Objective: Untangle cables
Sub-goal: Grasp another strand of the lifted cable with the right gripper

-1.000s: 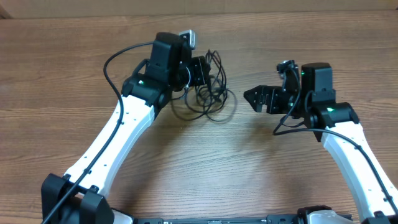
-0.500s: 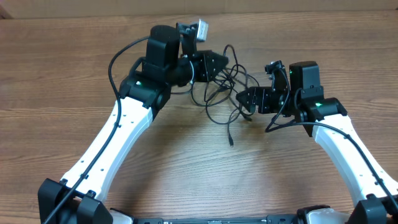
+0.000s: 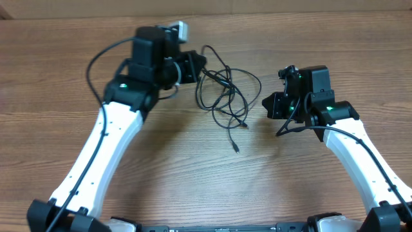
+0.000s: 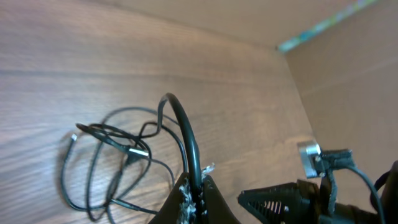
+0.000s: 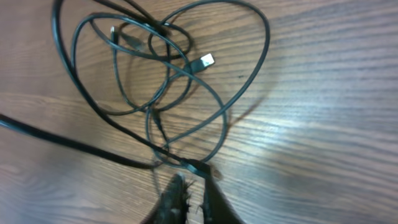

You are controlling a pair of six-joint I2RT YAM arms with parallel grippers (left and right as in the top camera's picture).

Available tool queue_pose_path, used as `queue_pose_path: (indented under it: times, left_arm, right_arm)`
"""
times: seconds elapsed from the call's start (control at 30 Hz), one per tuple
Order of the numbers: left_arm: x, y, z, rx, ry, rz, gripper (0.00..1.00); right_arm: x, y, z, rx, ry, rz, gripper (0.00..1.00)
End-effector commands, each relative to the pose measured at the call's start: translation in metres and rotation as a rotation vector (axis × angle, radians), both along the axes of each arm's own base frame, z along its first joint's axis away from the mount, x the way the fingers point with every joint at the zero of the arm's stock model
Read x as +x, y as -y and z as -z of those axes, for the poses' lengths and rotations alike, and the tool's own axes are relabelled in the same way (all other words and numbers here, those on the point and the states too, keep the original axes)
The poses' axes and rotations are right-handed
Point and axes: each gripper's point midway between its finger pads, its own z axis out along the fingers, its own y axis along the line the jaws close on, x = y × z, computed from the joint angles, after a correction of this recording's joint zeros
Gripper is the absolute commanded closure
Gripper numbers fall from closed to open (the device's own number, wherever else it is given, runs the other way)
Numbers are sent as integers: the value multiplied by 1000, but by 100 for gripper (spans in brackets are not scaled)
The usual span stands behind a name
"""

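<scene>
Pulled left gripper (image 3: 197,65) toward far-left corner, clamped on the cables (image 3: 226,91). Lowered right gripper (image 3: 268,105); cannot tell its jaws.

Glossy black cables (image 3: 222,96), matt wood-grain table (image 3: 193,167)

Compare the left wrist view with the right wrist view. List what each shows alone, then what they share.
Left wrist view only: the left gripper, shut on a raised loop of the cables, and a cardboard wall with a teal strip.
Right wrist view only: a small plug end lying just ahead of the fingertips, which I cannot find in the left wrist view.
Both: the tangled cables, the wooden table, and the right gripper, which the left wrist view shows from outside.
</scene>
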Motion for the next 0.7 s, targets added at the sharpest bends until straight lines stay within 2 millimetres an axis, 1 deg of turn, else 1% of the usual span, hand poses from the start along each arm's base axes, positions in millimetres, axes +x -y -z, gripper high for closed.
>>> queue_pose_path:
  times: [0.0, 0.03, 0.1, 0.13, 0.2, 0.3, 0.33, 0.43, 0.57, 0.67]
  left_arm:
    - [-10, -4, -39, -31, 93, 36, 96]
    - [-13, -1, -41, -43, 92, 56, 96]
    - [-21, 9, -44, -71, 88, 113, 96]
    - [-25, 15, -45, -82, 86, 139, 96]
    - [-34, 27, -49, -93, 108, 212, 96]
    - [-46, 42, -55, -85, 174, 327, 96]
    - [-49, 44, -55, -77, 185, 342, 97]
    - [-54, 49, -52, -57, 194, 374, 96]
    - [-65, 54, -39, 3, 189, 427, 96]
    - [-69, 53, -26, 58, 165, 424, 96]
  right_arm:
    - [8, -14, -18, 83, 38, -25, 59]
    - [8, -22, -24, 122, 50, -54, 51]
    - [7, -35, -36, 199, 79, -113, 42]
    - [7, -41, -43, 234, 96, -142, 38]
    - [9, -46, -49, 259, 120, -165, 34]
    - [13, -47, -53, 260, 149, -168, 30]
    - [15, -47, -55, 261, 159, -169, 29]
    - [21, -46, -56, 249, 185, -159, 28]
    - [27, -48, -52, 254, 190, -161, 28]
    - [29, -52, -41, 251, 169, -169, 29]
